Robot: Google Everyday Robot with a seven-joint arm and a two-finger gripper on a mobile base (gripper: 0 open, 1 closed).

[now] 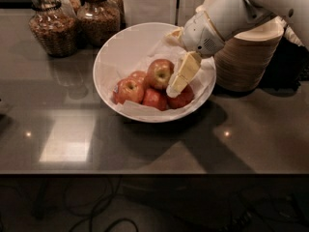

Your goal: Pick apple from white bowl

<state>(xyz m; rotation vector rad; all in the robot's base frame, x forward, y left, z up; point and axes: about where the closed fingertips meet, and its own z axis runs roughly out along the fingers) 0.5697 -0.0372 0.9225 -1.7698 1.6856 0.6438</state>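
Observation:
The white bowl (116,50) stands on the dark counter, lined with crumpled white paper and holding several apples. The paler red apple with the yellow-green blush (159,73) lies on top of the pile, its stem dimple facing up. My gripper (174,85) reaches down into the bowl from the upper right, its cream-coloured end right against the apple's right side. A red-yellow apple with a small sticker (128,90) lies at the left of the pile. Deep red apples (155,99) lie below and to the right.
Two glass jars of dry food (48,28) (99,13) stand behind the bowl at the left. A tall stack of beige disposable bowls (246,57) stands right of the bowl, under my arm. A white box (149,1) stands at the back.

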